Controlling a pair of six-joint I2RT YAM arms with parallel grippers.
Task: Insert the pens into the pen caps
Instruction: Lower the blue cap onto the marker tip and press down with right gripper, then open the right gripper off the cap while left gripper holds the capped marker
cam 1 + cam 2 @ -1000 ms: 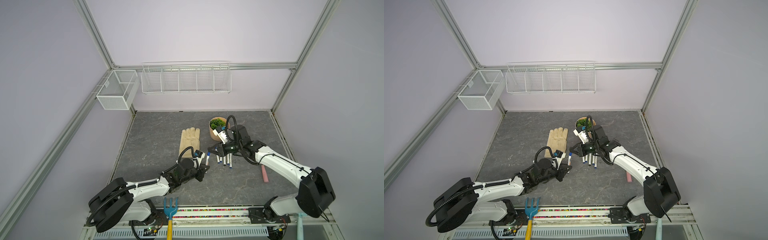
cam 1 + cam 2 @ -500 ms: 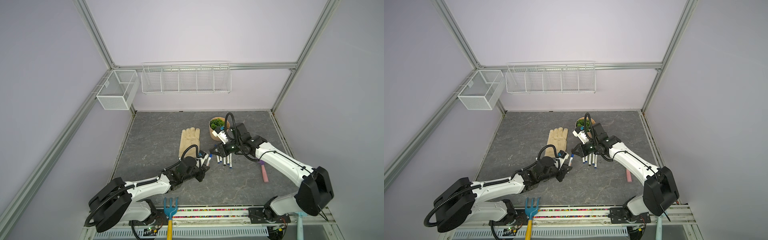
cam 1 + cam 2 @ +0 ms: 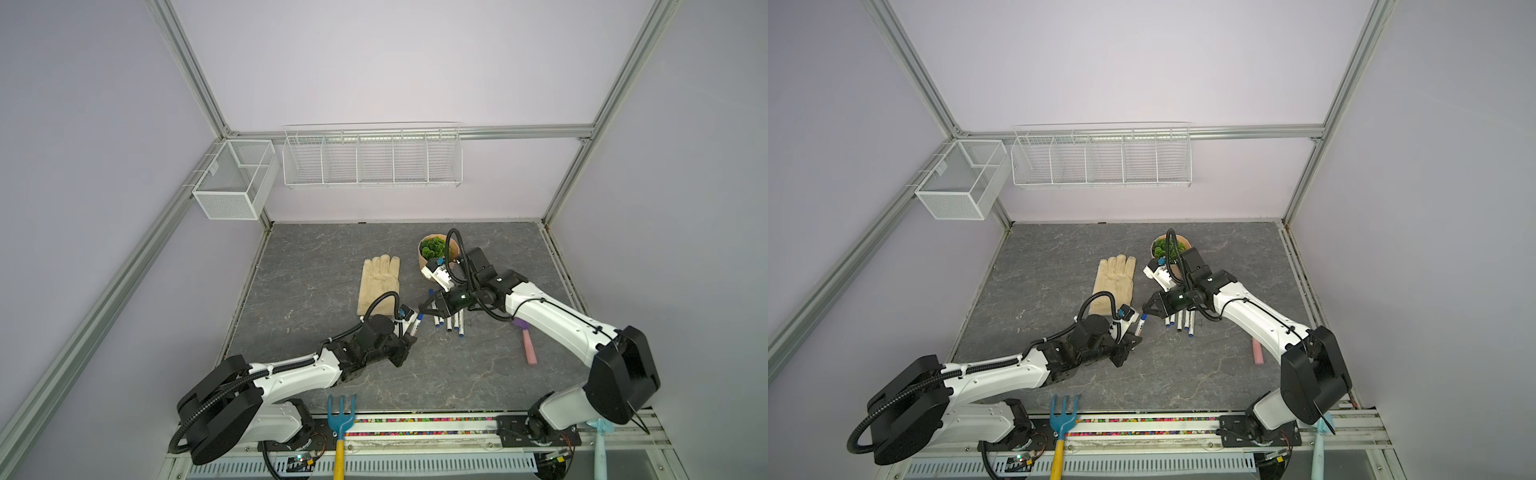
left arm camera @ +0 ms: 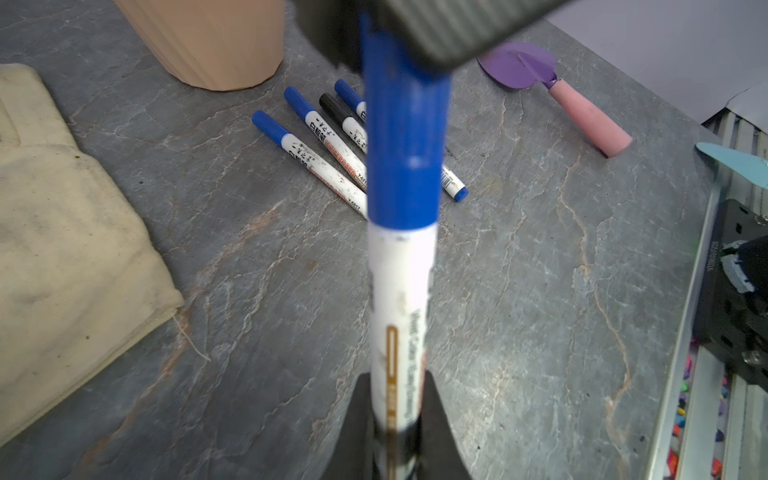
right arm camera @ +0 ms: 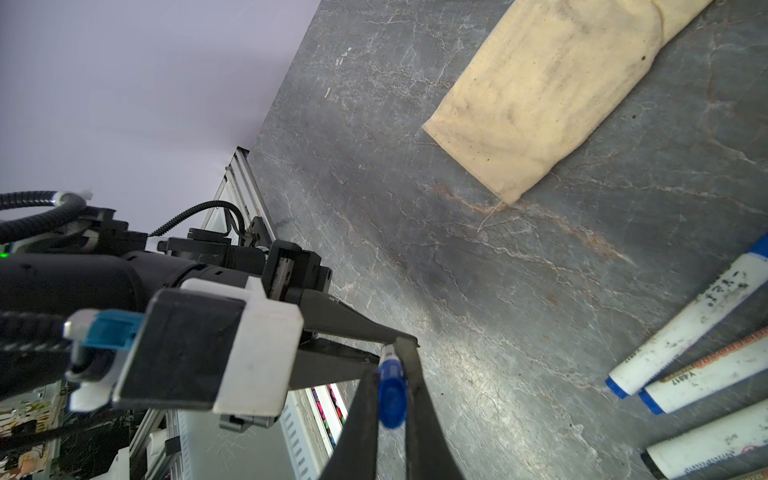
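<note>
My left gripper (image 4: 399, 386) is shut on the lower barrel of a white pen (image 4: 401, 291), which it holds off the table. A blue pen cap (image 4: 405, 145) sits on that pen's far end. My right gripper (image 5: 392, 374) is shut on this cap (image 5: 391, 395). In both top views the two grippers meet tip to tip at mid-table, left (image 3: 409, 332) and right (image 3: 424, 309). Several other pens (image 3: 449, 322) lie side by side just right of them. Most of those wear blue caps and one (image 4: 332, 109) wears a black cap.
A beige glove (image 3: 379, 286) lies behind my left gripper. A tan pot with a green plant (image 3: 434, 249) stands behind my right wrist. A pink-handled purple trowel (image 3: 528, 347) lies at the right, and a blue fork with a yellow handle (image 3: 340, 428) at the front rail. Wire baskets (image 3: 372, 158) hang on the back wall.
My right gripper has moved slightly down, with the cap already on the tip of the pen in my left gripper. The left arm has barely shifted.
</note>
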